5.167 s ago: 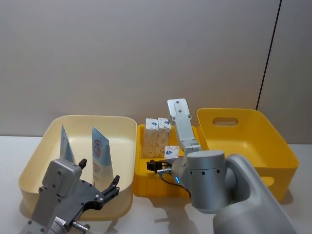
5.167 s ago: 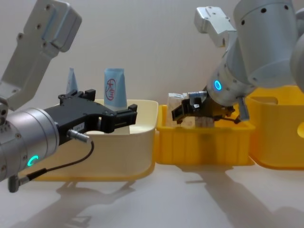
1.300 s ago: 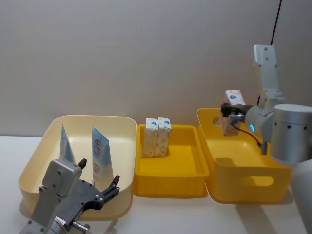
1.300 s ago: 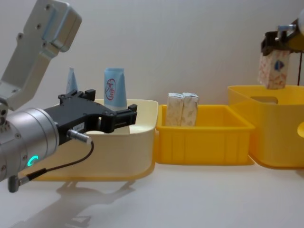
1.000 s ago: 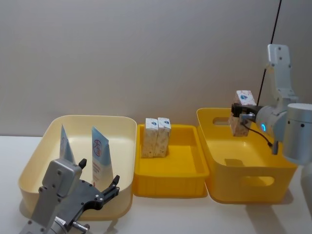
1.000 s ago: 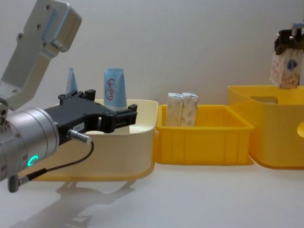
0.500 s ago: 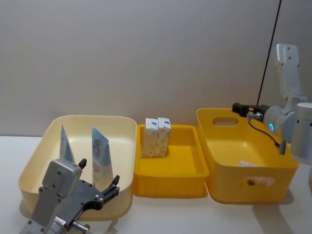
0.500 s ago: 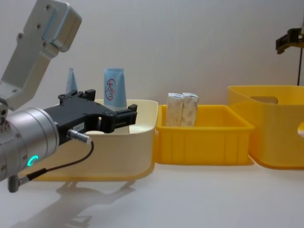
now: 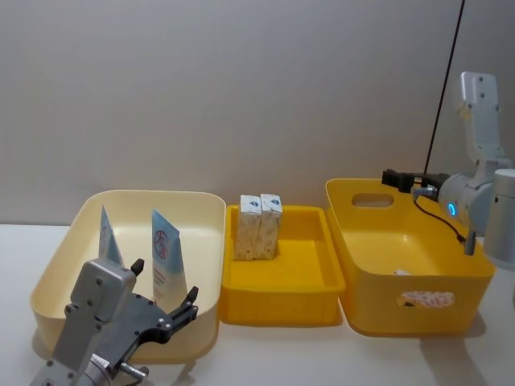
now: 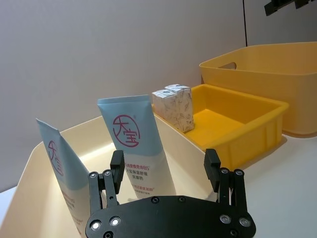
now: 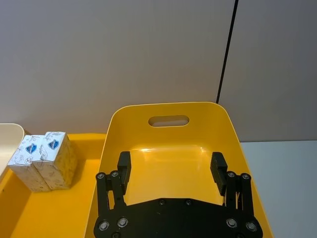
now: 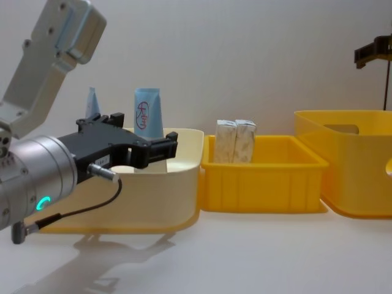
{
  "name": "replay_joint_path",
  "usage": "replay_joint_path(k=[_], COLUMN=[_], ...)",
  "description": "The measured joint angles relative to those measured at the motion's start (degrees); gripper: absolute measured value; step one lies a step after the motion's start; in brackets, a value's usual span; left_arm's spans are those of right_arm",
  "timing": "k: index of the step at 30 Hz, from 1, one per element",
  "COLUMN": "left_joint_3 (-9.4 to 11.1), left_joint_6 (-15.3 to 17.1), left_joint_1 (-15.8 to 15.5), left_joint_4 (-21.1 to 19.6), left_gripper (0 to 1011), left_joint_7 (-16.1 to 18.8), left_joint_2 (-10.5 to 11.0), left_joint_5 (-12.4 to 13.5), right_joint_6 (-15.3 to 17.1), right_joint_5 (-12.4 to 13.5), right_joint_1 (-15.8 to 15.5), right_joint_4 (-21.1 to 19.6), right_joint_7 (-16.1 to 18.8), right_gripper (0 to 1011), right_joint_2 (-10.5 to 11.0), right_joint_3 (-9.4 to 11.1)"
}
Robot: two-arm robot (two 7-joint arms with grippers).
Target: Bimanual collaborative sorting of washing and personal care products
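Two light-blue tubes (image 9: 166, 257) (image 9: 109, 237) stand in the cream bin (image 9: 53, 277); the left wrist view shows the same tubes (image 10: 133, 144) from close up. Two printed cartons (image 9: 260, 226) stand side by side at the back of the small yellow tray (image 9: 282, 310). A third carton (image 9: 424, 299) lies inside the large yellow bin (image 9: 370, 310), partly seen through its front handle slot. My left gripper (image 9: 163, 283) hangs open at the cream bin's near edge, holding nothing. Over the large bin, my right gripper (image 9: 394, 178) is open and empty.
The three bins stand in a row touching each other, against a plain wall. A dark cable (image 9: 447, 76) runs down the wall behind the right bin. Bare tabletop (image 12: 257, 257) lies in front of the bins.
My right gripper carried a carton from the small tray to over the large yellow bin, opened, and the carton dropped inside and settled. The left gripper barely shifted.
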Motion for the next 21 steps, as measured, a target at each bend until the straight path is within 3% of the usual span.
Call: replay_joint_path(k=[8, 21], left_joint_3=[-0.5, -2.5], left_joint_6=[0.9, 2.3], left_joint_1=[-0.2, 2.5], left_joint_4=[-0.6, -5.0], left_gripper=[1003, 1003], left_joint_7=[0.4, 5.7], left_joint_2=[-0.2, -0.2], left_joint_5=[0.6, 3.9], right_joint_6=[0.0, 0.1], right_joint_5=[0.0, 0.1], right_joint_1=[0.0, 0.0], right_joint_4=[0.0, -0.1], right_joint_7=[0.0, 0.0], right_gripper=[1001, 1001], right_joint_2=[0.0, 0.1], right_joint_3=[0.1, 0.2])
